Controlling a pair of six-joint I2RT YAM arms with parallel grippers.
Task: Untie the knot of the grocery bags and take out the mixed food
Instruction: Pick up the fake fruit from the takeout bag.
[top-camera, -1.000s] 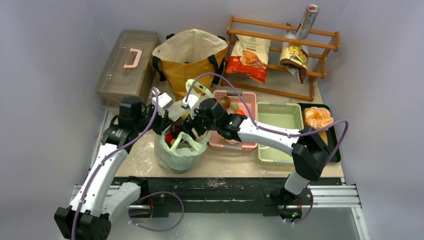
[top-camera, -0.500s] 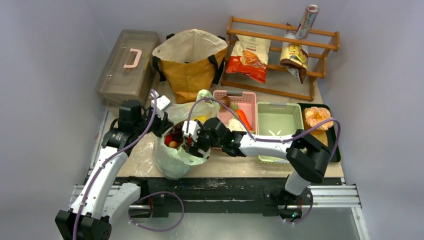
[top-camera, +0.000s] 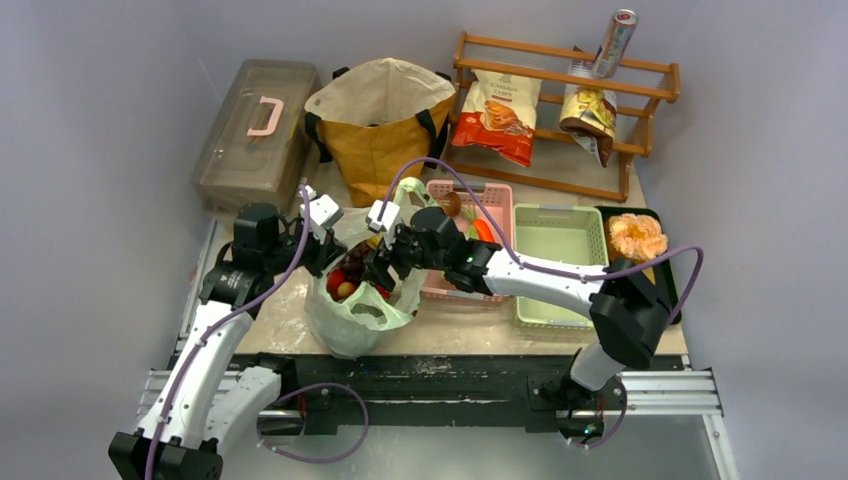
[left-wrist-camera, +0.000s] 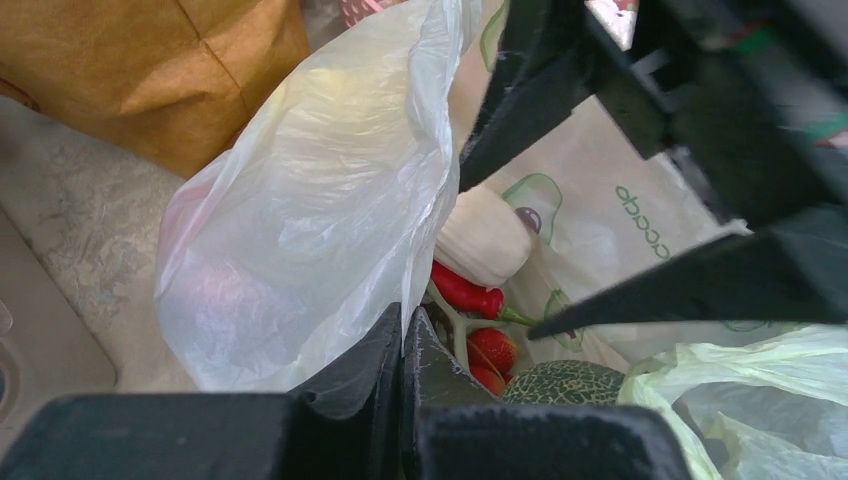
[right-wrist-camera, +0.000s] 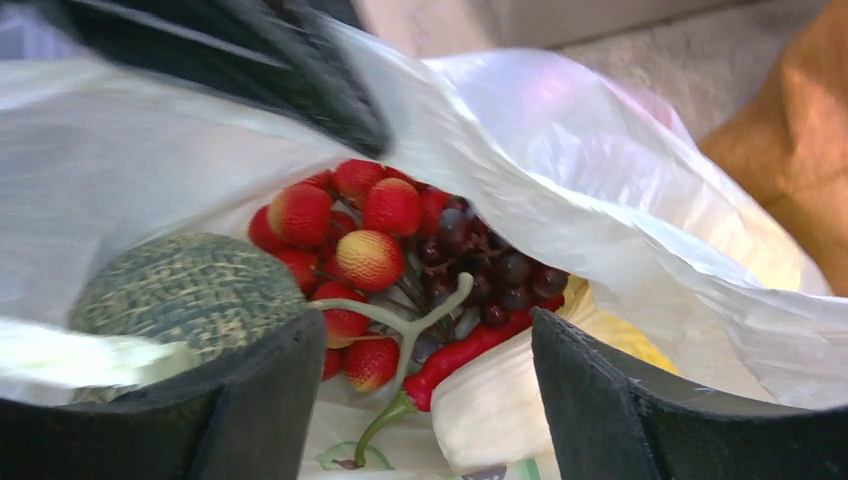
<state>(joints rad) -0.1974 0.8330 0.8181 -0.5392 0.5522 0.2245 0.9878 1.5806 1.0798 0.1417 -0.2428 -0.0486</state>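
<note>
Right wrist: our right gripper (right-wrist-camera: 430, 322) stands open over a red chilli (right-wrist-camera: 470, 350); left gripper (left-wrist-camera: 402, 335) pinches the pale-green plastic bag (left-wrist-camera: 300, 200).

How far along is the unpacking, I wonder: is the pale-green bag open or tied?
Open: the pale-green bag gapes; red fruits, dark grapes and a red chilli show inside.

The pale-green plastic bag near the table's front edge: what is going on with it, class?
The left end effector is shut on the rim of the pale-green plastic bag, holding its mouth open. The right end effector is open above the food inside: red fruits, dark grapes, a red chilli and a green melon.
</note>
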